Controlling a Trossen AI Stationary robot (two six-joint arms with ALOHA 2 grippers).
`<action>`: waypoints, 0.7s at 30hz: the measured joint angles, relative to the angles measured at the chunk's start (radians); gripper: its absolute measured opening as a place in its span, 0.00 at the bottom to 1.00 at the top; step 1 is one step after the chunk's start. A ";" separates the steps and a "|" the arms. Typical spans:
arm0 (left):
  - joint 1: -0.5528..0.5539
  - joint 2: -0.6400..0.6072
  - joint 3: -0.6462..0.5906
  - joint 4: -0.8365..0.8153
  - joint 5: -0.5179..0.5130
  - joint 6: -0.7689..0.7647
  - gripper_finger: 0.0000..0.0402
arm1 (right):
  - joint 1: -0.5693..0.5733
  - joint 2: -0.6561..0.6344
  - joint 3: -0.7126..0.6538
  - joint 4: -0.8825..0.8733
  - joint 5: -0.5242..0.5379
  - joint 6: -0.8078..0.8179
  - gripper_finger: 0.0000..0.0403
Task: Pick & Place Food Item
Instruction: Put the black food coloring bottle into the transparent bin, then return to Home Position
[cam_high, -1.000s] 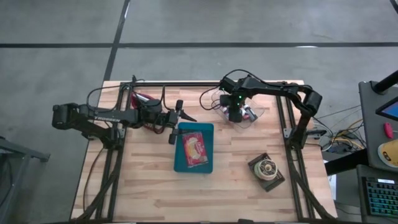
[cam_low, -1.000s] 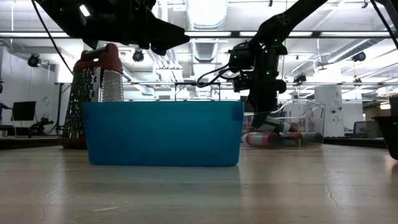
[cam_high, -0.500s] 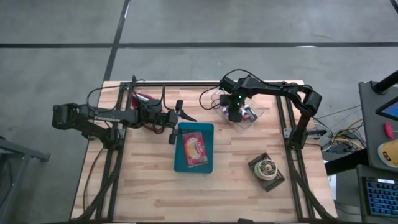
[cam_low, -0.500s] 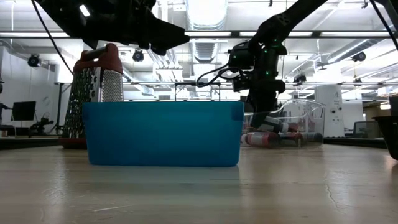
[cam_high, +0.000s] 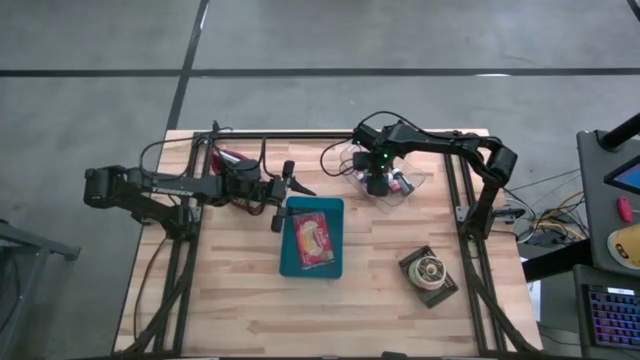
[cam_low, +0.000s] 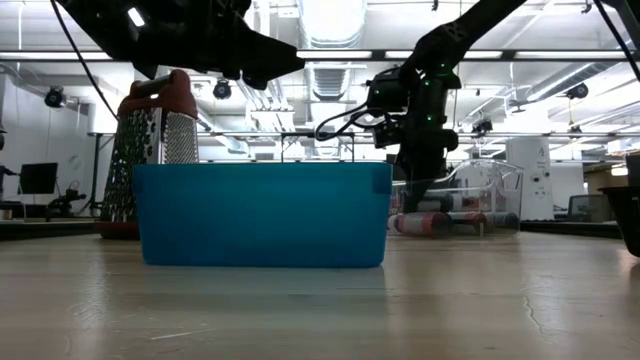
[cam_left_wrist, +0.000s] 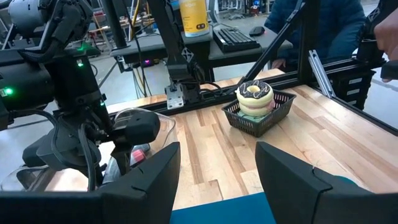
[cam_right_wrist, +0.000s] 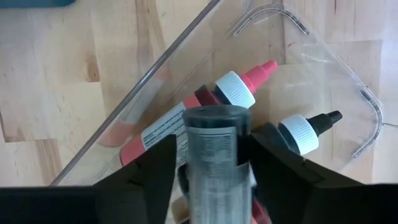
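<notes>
My right gripper (cam_high: 377, 183) points down into a clear plastic container (cam_high: 408, 186) at the table's far right. Its fingers stand apart on either side of a dark grey labelled tube (cam_right_wrist: 217, 155). Under that tube lie a red tube with a white cap (cam_right_wrist: 235, 89) and a dark one with a black tip (cam_right_wrist: 302, 133), resting on the container's floor. My left gripper (cam_left_wrist: 217, 186) hangs open and empty over the far left corner of the blue bin (cam_high: 312, 238). A red and yellow packet (cam_high: 313, 240) lies in that bin. My right gripper has the dark tube's sides (cam_right_wrist: 198, 155) between its two fingers (cam_right_wrist: 143, 180), which come from above and point down. Whether the fingers touch the tube I cannot tell. The tube stands roughly along the fingers, and its lower part is blurred.
A black basket with doughnuts (cam_high: 430, 270) sits near the table's right front. A metal grater with a red top (cam_low: 150, 150) stands at the far left, behind the bin. A person in a dark jacket (cam_left_wrist: 317, 25) sits beyond the table's edge.
Both arms have kept their place. In the low view the dark thing that stuck out slanting under my right gripper shows less than before.
</notes>
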 joint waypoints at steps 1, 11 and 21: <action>0.000 0.000 0.000 0.000 0.000 0.000 0.53 | 0.001 0.000 0.000 0.000 0.000 0.000 0.51; 0.001 -0.035 0.000 -0.009 -0.029 0.011 0.53 | 0.001 -0.026 0.000 0.070 -0.006 0.022 0.63; 0.001 -0.247 0.000 -0.188 -0.077 0.003 0.53 | 0.006 -0.228 -0.033 0.271 -0.123 0.038 0.63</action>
